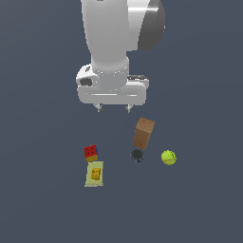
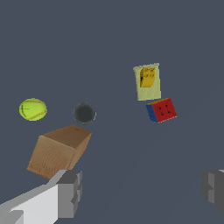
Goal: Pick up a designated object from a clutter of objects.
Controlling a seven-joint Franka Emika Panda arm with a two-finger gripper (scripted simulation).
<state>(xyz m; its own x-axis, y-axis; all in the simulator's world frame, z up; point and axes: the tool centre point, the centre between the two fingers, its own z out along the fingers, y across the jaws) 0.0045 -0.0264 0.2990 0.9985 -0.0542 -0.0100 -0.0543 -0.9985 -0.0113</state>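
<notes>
Both renders are evenly and rather dimly lit, flat, with no cast shadows on the dark blue-grey floor [image 1: 42, 213]. The arm [image 1: 111, 42] shows soft shading, brighter on the exterior view's left. Edges look slightly soft and low-resolution; no glare or distortion.

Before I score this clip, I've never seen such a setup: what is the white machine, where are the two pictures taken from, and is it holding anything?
It is a simulated robot arm. The exterior view shows it from outside; its gripper hangs above the floor, open and empty. The wrist view looks down from the arm itself, past its grey fingers. On the floor lie a red cube, a pale yellow pad with a small orange block on it, a tilted brown box, a dark cup and a yellow-green ball. Nothing is held.
</notes>
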